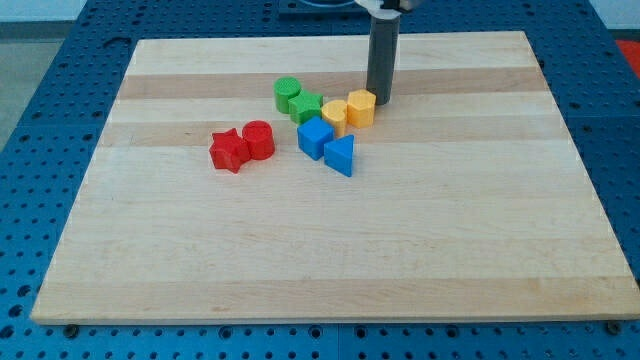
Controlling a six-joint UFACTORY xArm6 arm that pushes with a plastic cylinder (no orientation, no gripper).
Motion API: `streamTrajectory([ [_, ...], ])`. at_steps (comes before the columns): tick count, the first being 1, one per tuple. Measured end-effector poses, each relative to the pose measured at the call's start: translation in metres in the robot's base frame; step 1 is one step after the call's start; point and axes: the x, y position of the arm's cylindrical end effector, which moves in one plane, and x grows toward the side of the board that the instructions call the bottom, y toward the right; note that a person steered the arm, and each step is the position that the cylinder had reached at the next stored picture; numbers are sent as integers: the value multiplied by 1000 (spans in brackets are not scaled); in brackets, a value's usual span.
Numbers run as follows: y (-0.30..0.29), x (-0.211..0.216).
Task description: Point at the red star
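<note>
The red star lies on the wooden board, left of centre, touching a red cylinder on its right. My tip is at the end of the dark rod, right beside the upper right of the yellow hexagon block. The tip stands well to the right of the red star, with the block cluster between them.
A cluster sits in the upper middle: a green cylinder, a green star-like block, a yellow rounded block, a blue cube and a blue triangle.
</note>
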Motion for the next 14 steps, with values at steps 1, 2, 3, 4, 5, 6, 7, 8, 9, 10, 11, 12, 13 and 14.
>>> streamTrajectory([
  [1,27,-49],
  [2,-5,-85],
  [3,-94,-80],
  [4,-202,-46],
  [5,-284,21],
  [6,-335,99],
  [7,-349,146],
  [8,-350,148],
  [9,-350,150],
  [10,-326,151],
  [11,-299,150],
  [12,-277,146],
  [13,-265,134],
  [14,-259,123],
])
